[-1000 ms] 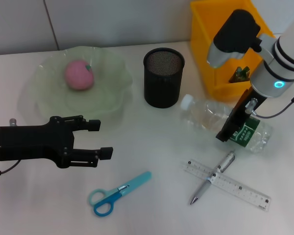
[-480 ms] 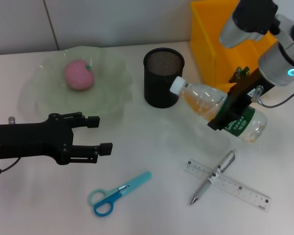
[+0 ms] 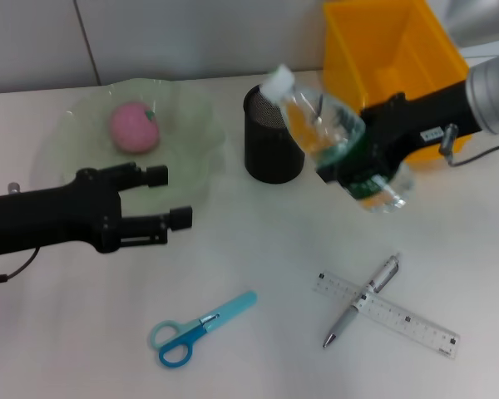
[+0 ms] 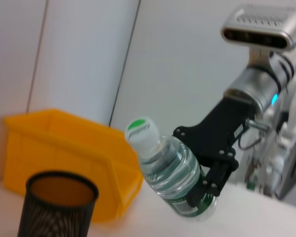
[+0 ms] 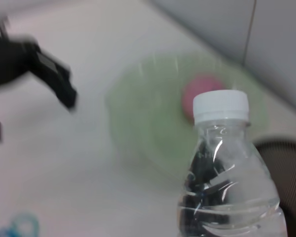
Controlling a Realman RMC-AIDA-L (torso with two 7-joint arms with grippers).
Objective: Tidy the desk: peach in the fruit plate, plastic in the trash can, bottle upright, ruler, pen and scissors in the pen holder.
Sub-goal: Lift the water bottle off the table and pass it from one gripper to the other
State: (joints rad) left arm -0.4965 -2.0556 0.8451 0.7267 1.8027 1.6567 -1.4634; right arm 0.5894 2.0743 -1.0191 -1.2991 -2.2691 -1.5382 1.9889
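My right gripper [image 3: 355,151] is shut on the clear bottle [image 3: 328,131] at its green label and holds it off the table, tilted, with the white cap [image 3: 276,83] over the black mesh pen holder [image 3: 270,151]. The left wrist view shows the same bottle [image 4: 173,173] in the right gripper [image 4: 211,165]. The pink peach [image 3: 135,126] lies in the green fruit plate [image 3: 75,162]. On the table lie the blue scissors [image 3: 195,330], the clear ruler [image 3: 388,314] and the silver pen [image 3: 362,299] across it. My left gripper [image 3: 169,196] hovers open beside the plate. The plastic is in view.
A yellow bin [image 3: 391,50] stands at the back right behind the pen holder, partly covered by my right arm. The right wrist view shows the bottle [image 5: 227,168] close up with the plate [image 5: 148,118] and the left gripper [image 5: 49,74] beyond it.
The right gripper has lifted the bottle off the table and swung it left and up, the cap now over the pen holder. The left gripper rose slightly.
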